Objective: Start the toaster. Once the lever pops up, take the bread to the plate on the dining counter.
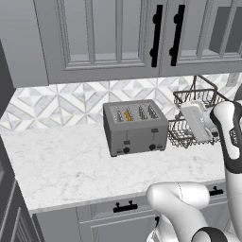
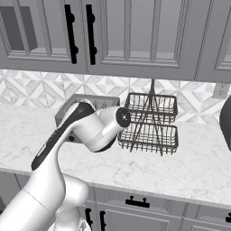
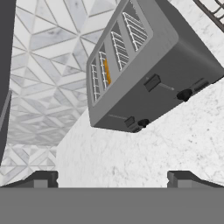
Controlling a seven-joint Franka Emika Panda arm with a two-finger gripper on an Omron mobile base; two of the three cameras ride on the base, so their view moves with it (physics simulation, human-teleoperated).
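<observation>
The grey four-slot toaster (image 1: 135,126) stands on the marble counter against the tiled wall. The bread (image 1: 127,115) sits edge-on, orange, in its second slot from the left. On the bread's side the lever (image 1: 126,142) sits low, close to its knob, while the other tab (image 1: 154,130) sits high. My gripper (image 1: 193,122) hovers right of the toaster, in front of the wire rack, apart from it. In the hand view my gripper (image 3: 112,179) is open and empty, and the toaster (image 3: 148,70), bread (image 3: 106,72) and lever (image 3: 129,121) lie ahead. The plate and dining counter are out of view.
A two-tier wire rack (image 2: 151,122) stands right of the toaster on the counter (image 1: 61,165). Grey wall cabinets with black handles (image 1: 156,38) hang above. Drawers with black handles (image 1: 125,206) run below the counter edge. A dark object (image 2: 225,122) stands at the far right.
</observation>
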